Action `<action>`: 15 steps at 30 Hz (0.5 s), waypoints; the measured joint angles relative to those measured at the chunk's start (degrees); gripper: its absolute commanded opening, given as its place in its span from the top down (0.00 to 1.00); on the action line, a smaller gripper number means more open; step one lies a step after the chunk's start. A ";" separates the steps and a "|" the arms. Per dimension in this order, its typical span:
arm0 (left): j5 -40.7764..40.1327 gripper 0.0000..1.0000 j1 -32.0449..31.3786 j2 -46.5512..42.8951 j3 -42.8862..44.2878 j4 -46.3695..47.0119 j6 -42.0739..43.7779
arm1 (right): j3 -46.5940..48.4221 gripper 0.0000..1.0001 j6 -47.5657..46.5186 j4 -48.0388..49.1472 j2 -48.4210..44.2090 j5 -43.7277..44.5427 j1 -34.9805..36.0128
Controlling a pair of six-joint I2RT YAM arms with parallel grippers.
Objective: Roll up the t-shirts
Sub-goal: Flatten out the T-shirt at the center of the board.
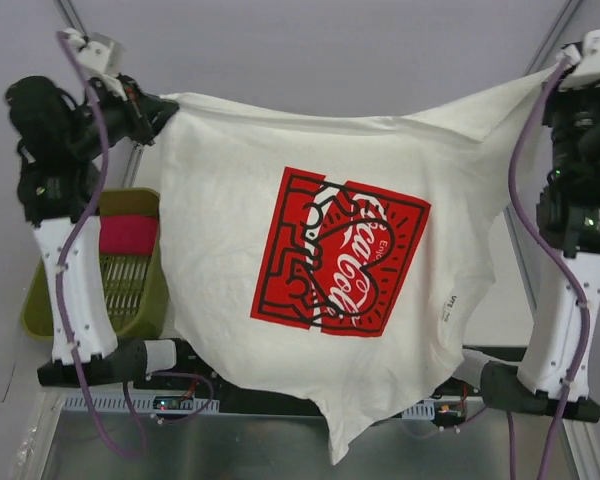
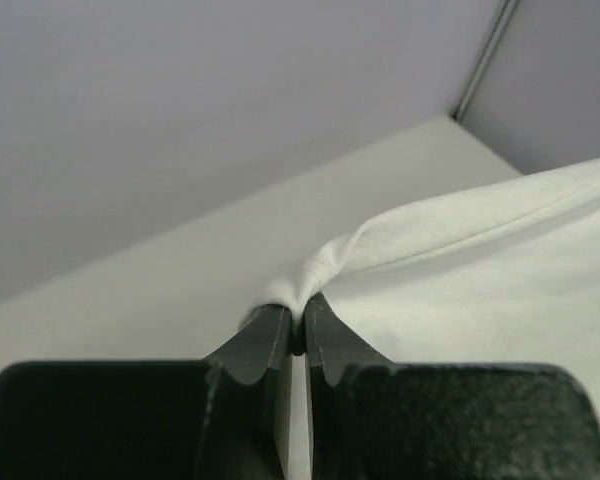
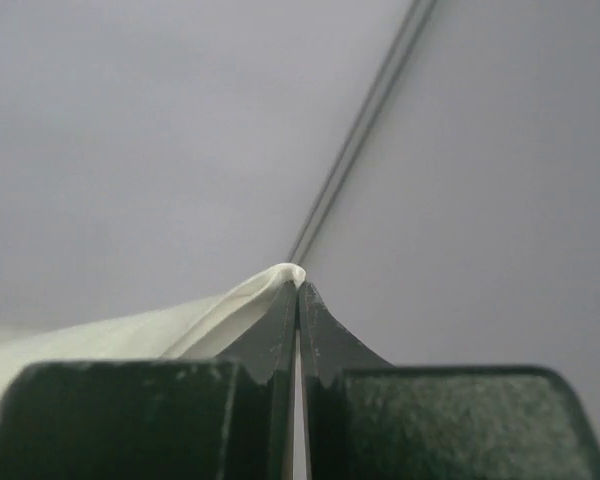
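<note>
The t-shirt [image 1: 220, 210] hangs in the air, spread wide between the two arms, with its red picture facing the top camera. The left gripper [image 2: 298, 318] is clamped tight on one corner. The right gripper [image 3: 298, 290] is pinched on the other (white cloth bunches at both tips). I think this is the spreading-out step, before any rolling. Next, the shirt needs to be laid flat on the surface [image 2: 180, 280], without big wrinkles.
</note>
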 measured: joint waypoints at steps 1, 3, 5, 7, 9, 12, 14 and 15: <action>1.01 0.95 -0.59 1.77 -3.69 0.07 0.31 | -4.52 0.99 0.37 -0.35 0.72 -0.90 0.44; 2.01 0.96 -2.08 6.71 -10.25 -0.15 1.51 | -11.69 0.99 0.70 -1.49 3.48 -1.88 1.70; 2.05 0.99 -3.72 12.15 -14.47 -0.74 2.95 | -17.88 1.00 0.44 -1.51 6.67 -1.90 3.48; 2.01 1.00 -5.81 19.10 -16.15 -1.84 4.35 | -21.88 0.99 -0.39 -2.08 10.75 -1.62 5.35; 1.84 1.00 -7.13 25.22 -15.67 -2.32 5.14 | -22.62 0.99 -1.36 -2.01 16.76 -1.29 6.73; 0.55 1.00 -8.72 36.13 -10.58 -2.60 5.33 | -21.62 0.99 -3.21 -0.70 26.27 0.07 7.30; -1.42 1.00 -9.09 42.36 -7.19 -2.08 5.40 | -18.80 1.00 -4.57 0.09 33.73 1.66 7.23; -2.60 1.00 -9.11 44.96 -5.73 -1.90 5.51 | -17.03 0.99 -5.22 0.33 37.51 2.47 7.17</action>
